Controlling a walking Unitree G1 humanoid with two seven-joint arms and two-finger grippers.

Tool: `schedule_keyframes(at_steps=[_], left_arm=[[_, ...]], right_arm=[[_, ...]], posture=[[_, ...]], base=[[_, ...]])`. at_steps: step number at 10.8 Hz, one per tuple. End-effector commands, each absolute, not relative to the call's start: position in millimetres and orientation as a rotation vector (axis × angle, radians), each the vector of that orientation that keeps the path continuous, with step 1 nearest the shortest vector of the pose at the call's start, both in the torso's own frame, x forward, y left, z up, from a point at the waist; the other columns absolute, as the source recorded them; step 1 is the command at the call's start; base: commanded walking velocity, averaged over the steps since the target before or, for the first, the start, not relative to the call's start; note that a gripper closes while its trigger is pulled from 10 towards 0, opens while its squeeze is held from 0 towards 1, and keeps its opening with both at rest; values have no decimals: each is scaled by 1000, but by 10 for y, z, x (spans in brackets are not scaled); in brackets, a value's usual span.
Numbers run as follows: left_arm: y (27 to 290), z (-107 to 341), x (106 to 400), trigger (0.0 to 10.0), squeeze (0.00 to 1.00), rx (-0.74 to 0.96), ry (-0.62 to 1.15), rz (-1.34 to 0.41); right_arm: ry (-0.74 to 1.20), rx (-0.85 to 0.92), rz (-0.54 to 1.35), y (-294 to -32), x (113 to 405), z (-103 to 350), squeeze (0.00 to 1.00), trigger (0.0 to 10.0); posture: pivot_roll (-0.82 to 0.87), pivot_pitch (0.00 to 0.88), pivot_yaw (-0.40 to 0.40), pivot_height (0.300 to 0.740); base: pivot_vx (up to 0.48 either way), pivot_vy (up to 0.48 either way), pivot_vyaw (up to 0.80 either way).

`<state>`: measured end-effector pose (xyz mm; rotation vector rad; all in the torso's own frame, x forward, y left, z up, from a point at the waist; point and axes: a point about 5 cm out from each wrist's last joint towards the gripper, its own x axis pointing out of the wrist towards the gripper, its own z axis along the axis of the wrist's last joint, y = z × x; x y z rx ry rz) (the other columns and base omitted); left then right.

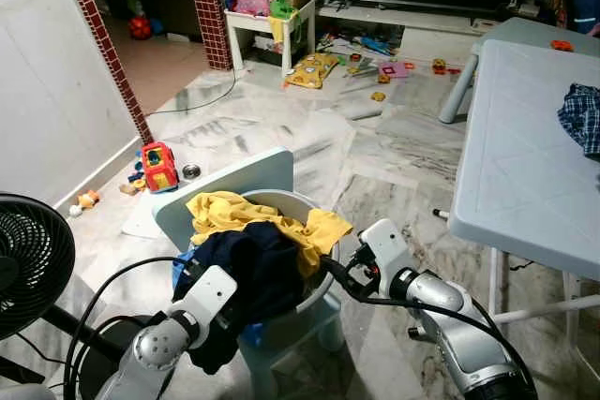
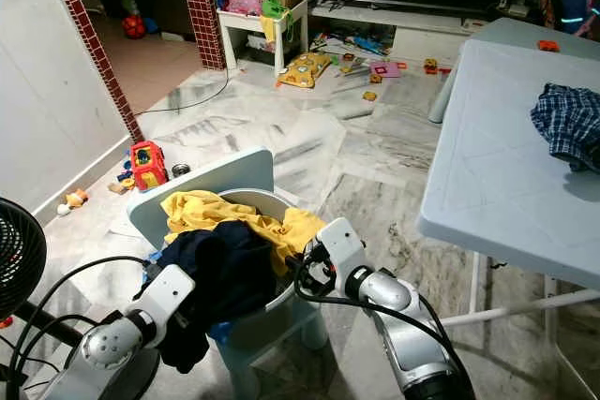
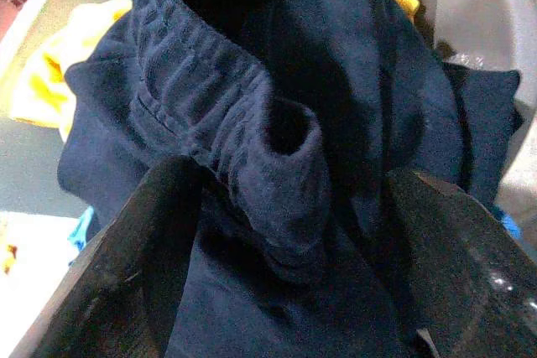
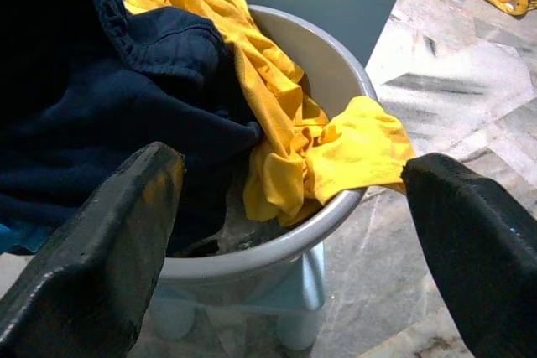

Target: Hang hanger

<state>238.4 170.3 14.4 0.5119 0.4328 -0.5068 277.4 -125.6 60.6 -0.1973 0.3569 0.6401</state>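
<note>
No hanger can be made out; what sits before the robot is a grey basin (image 4: 336,64) of laundry resting on the seat of a small pale blue chair (image 1: 230,189). A navy garment (image 1: 253,269) with an elastic waistband is heaped on the near side of the basin and spills over its rim, and a yellow garment (image 4: 277,115) lies behind it, one end draped over the basin's rim on the robot's right. The left gripper (image 3: 285,232) is down in the navy garment, its fingers (image 3: 143,266) spread with a fold of the waistband bunched between them, though no pinch on the cloth can be seen. The right gripper (image 4: 285,232) hovers just beside the basin's right rim, its fingers (image 4: 101,249) wide apart and holding nothing, with the yellow cloth framed between them. To the robot's right stands a pale blue table (image 2: 506,166) with a checked cloth (image 2: 567,119) near its far right edge. A black fan (image 1: 28,259) stands at the left, a red toy truck (image 1: 159,166) lies on the marble floor (image 1: 375,147) by the white wall, and more toys are scattered farther back near a white shelf (image 1: 267,25).
</note>
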Motion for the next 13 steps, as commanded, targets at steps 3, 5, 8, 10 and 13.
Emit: schedule_keyframes(at_steps=[3, 5, 8, 10, 13], left_arm=[[1652, 155, 2436, 10000, 0, 552, 400, -543], [1612, 177, 2440, 10000, 1000, 532, 378, -556], [1554, 191, 2432, 10000, 337, 553, 376, -587], [1521, 197, 2419, 9961, 0, 550, 382, -620], [1507, 196, 2407, 0, 0, 570, 399, -673]], right_arm=[[348, -200, 645, -1248, 2786, 629, 0, 10000], [348, -200, 644, -1247, 2787, 630, 0, 10000], [349, -199, 641, -1245, 2785, 628, 0, 10000], [349, -197, 642, -1239, 2783, 627, 0, 10000], [348, -194, 639, -1236, 2788, 626, 0, 10000]], posture=[[-157, 0, 53, 740], [-159, 0, 56, 740], [-157, 0, 58, 740], [-157, 0, 60, 740], [-156, 0, 67, 740]], base=[[0, 0, 0], [0, 0, 0], [0, 0, 0], [0, 0, 0], [0, 0, 0]])
